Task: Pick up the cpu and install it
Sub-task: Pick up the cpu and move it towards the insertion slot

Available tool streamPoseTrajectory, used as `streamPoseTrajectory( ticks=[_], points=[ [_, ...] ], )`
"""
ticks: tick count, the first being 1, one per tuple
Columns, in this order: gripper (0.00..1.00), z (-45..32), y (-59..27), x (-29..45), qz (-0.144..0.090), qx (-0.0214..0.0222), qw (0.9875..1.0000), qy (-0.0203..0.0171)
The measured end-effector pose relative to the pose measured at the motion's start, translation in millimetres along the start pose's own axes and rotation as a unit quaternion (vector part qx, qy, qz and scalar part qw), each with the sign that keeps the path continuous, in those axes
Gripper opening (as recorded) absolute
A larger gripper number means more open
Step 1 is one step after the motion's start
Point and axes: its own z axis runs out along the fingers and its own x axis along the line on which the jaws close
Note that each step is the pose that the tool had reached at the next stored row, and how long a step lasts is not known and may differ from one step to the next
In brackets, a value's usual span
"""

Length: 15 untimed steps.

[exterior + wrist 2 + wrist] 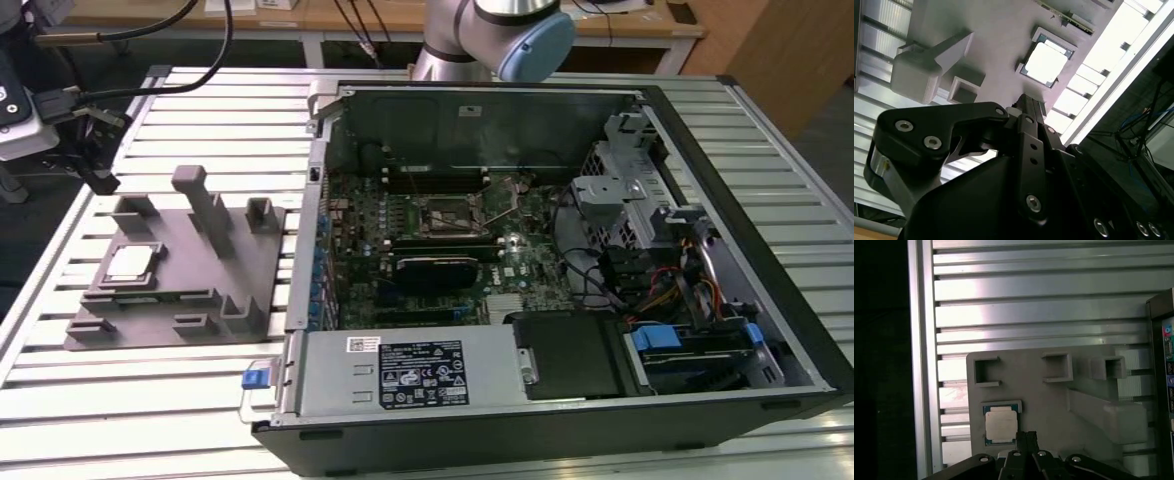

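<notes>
Hovering over fixture: black gripper [1027, 436], fingertips pressed together, nothing held. Small flat square silver-topped cpu [1000, 424] lies in shallow recess of grey plastic fixture [1044, 405], just beside fingertips. Judged light, stiff, thin, slick on top, easily damaged; take by opposite edges. Recess rim and square grey posts [1056, 366] likely crowd approach. Open black computer case [774, 240] sits to exterior view's right.

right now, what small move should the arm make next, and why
Probably ease the hand down toward the cpu, centring over it on the way. The cpu lies flat in its recess on the grey fixture, untouched, and in both wrist views the hand hangs clear of it with its tip off the chip's middle.
</notes>
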Motion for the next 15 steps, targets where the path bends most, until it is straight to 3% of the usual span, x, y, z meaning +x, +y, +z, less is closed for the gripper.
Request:
streamPoseTrajectory(
  ticks=[7,15],
  points=[
    [0.11,0.7,-1.8,0.0,0.000,0.0000,1.0000,0.0001],
    [0.11,8.7,-7.4,0.3,0.000,0.0000,1.0000,0.0000]
  ],
)
